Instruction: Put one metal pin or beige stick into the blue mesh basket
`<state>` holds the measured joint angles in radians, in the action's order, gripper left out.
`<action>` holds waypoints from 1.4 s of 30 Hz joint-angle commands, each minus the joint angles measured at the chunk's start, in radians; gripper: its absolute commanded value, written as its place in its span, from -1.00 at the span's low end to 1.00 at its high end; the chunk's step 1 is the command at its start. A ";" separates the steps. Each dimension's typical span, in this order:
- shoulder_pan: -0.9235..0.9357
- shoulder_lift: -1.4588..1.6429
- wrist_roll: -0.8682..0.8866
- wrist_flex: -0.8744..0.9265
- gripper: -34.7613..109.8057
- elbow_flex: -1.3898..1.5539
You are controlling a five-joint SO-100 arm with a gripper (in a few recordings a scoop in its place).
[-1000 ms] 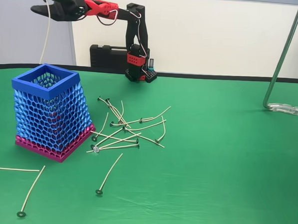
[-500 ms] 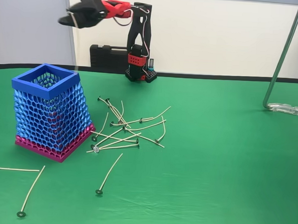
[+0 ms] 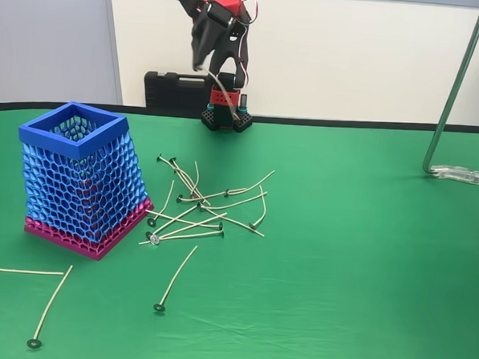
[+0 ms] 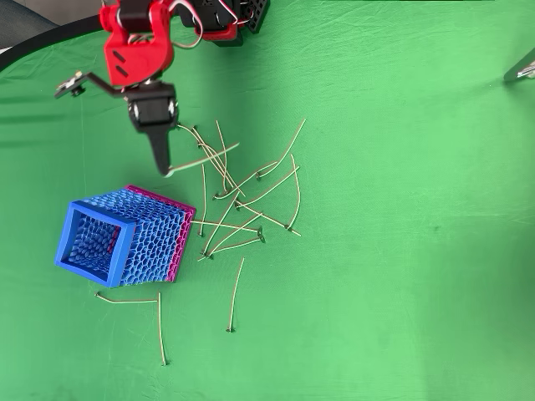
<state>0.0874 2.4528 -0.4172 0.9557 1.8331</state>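
Note:
The blue mesh basket (image 3: 73, 144) (image 4: 155, 234) stands upright on the green cloth, left of a loose pile of beige sticks (image 3: 202, 203) (image 4: 238, 196). My gripper (image 3: 198, 61) (image 4: 162, 165) is raised high near the arm's base, well off to the side of the basket's opening, fingers pointing mostly sideways. It is shut on one beige stick (image 3: 225, 94) (image 4: 205, 157), which dangles from the fingertips and slants away toward the pile. Three more sticks lie apart from the pile near the front of the table (image 3: 174, 281) (image 4: 236, 292).
A black case (image 3: 172, 89) sits behind the arm's base (image 3: 225, 116). A metal stand pole (image 3: 452, 102) rises at the right, its foot on the cloth (image 4: 522, 67). Open green cloth spreads to the right of the pile.
The gripper has swung from above the basket's left side across to the right and back toward the arm's base, carrying the stick with it. Basket and pile have not moved.

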 commanded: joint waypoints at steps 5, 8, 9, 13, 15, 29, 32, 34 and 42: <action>-0.104 0.293 0.123 0.141 -0.51 0.149; -0.103 0.423 0.153 0.135 -0.51 0.279; -0.100 0.468 0.164 0.129 -0.51 0.324; -0.094 0.644 0.189 0.129 -0.51 0.499; -0.098 0.730 0.196 0.129 -0.51 0.591; -0.074 0.871 0.229 0.023 -0.51 1.011; -0.078 0.871 0.213 -0.081 -0.51 1.140; -0.086 0.871 0.215 -0.143 -0.51 1.206; -0.133 0.873 0.232 -0.097 -0.51 1.250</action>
<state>-0.0337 3.3165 -0.1933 0.8406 3.0787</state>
